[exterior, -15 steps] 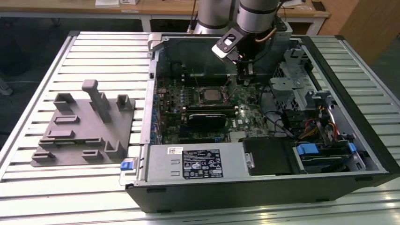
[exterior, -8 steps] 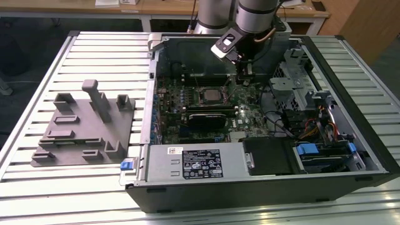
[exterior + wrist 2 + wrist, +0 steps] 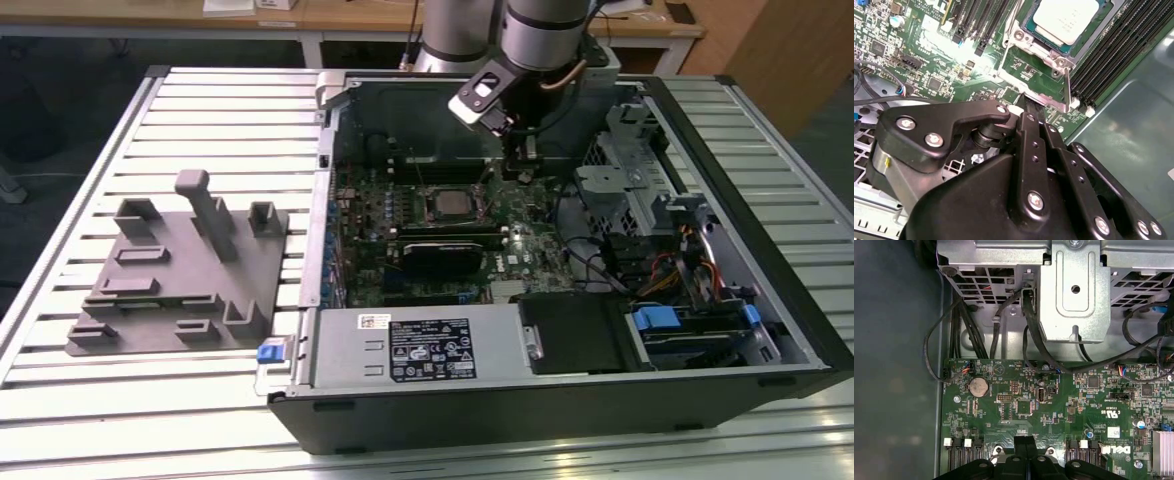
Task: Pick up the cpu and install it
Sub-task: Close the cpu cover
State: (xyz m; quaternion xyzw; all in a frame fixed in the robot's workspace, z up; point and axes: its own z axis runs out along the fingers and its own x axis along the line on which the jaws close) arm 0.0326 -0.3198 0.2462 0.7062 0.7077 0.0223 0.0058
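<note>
- Exterior view: slatted counter point(image 3: 200, 400), open case point(image 3: 561, 415). The cpu point(image 3: 447, 205) lies in the socket frame point(image 3: 427, 214); the tool point(image 3: 522, 170) hovers just beside the frame.
- Second wrist view: tool point(image 3: 1026, 102) pressed together, empty, tip near the frame's lever point(image 3: 1066, 87).
- First wrist view: tool point(image 3: 1025, 441) low over the motherboard point(image 3: 1054, 405). Judged risk: a drop gouges components or knocks the lever.

The cpu point(image 3: 1066, 19) is lying flat, its silvery-white metal top facing up and a thin darker rim showing along its edges. It is sitting inside the square socket frame point(image 3: 1056, 62) on the green motherboard point(image 3: 929, 45), square with the frame and apparently seated level, though part of it is being cut off in the second wrist view. In the exterior view the cpu point(image 3: 450, 205) is showing as a pale square near the board's middle.
</note>
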